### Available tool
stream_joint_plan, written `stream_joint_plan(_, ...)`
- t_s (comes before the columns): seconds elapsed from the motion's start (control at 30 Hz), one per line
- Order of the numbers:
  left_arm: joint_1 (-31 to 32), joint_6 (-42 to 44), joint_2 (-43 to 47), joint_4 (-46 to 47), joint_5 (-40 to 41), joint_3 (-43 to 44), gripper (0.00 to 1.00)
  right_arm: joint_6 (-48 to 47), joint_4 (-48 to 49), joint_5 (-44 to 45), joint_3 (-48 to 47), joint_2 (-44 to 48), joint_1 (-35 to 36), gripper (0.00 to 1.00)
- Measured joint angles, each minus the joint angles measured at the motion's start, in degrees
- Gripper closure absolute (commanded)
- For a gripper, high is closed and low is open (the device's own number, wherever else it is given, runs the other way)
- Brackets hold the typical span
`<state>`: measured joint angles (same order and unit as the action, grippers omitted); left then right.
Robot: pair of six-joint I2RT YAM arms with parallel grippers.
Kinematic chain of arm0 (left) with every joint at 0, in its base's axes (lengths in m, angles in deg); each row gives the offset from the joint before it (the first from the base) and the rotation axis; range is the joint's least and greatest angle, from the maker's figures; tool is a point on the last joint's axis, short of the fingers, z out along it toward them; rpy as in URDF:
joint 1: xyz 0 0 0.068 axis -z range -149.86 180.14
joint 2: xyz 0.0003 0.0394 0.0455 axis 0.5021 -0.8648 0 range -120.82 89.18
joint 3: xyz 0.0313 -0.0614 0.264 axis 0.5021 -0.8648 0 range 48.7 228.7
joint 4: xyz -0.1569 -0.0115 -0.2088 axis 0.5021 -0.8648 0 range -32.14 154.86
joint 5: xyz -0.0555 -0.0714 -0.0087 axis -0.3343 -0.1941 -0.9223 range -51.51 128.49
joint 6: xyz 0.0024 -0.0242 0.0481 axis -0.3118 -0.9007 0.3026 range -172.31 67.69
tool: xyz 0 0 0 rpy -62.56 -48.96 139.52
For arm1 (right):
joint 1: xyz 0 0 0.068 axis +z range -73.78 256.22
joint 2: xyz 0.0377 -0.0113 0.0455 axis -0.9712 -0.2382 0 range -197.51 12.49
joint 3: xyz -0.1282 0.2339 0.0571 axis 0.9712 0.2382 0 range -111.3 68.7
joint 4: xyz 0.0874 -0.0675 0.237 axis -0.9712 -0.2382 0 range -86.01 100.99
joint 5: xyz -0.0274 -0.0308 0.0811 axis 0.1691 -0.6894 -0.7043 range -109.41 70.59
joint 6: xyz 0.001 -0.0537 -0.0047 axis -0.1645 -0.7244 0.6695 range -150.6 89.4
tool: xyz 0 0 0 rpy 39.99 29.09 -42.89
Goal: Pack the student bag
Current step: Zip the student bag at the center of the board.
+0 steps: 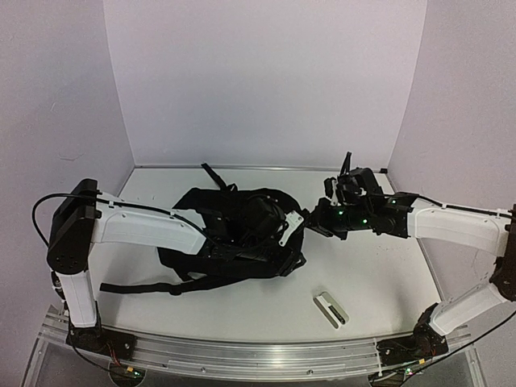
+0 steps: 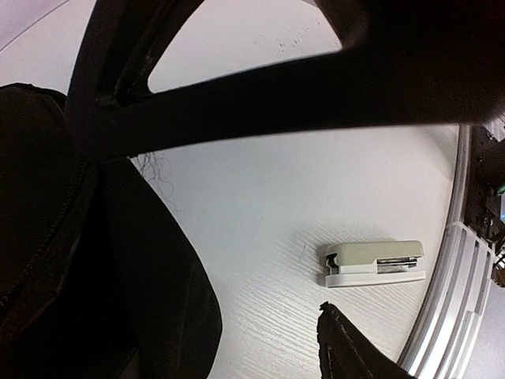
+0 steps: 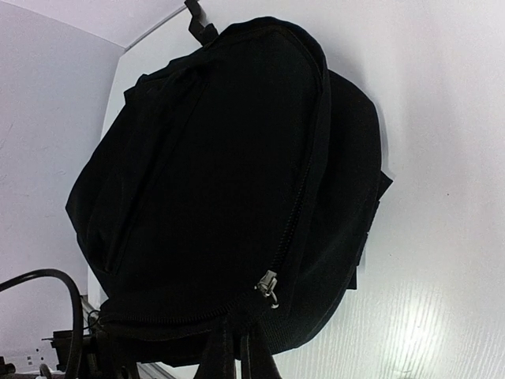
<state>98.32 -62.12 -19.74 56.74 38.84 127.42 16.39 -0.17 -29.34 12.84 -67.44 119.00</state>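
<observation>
The student bag (image 1: 230,218), a large black backpack, lies at mid-table with its zipper shut. My right gripper (image 1: 313,226) is at its right edge. In the right wrist view the two fingers (image 3: 241,359) stand close together, pinched on the bag's (image 3: 221,158) seam just below the metal zipper pull (image 3: 270,288). My left gripper (image 1: 278,234) reaches over the bag's right part. In the left wrist view one fingertip (image 2: 335,339) shows above bare table, apart from the bag fabric (image 2: 47,237). The other finger is hidden. My right gripper (image 2: 260,87) crosses above.
A small grey-white stapler (image 1: 331,309) lies on the table at the front right; it also shows in the left wrist view (image 2: 371,263). A loose shoulder strap (image 1: 137,286) trails to the front left. Walls close the table at the back and sides.
</observation>
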Motion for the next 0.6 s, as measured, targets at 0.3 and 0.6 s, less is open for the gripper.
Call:
stream_joint_plan(0.3,0.09,0.55,0.24,6.53,-1.25,-0.08,0.36,0.88,0.10,0.54,1.16,1.30,0.39,1.00)
stream_joint_plan(0.6,2.29,0.98,6.91,15.18,-7.04,-2.60,0.37,2.56,0.56,1.54,3.91,2.88,0.66,1.00)
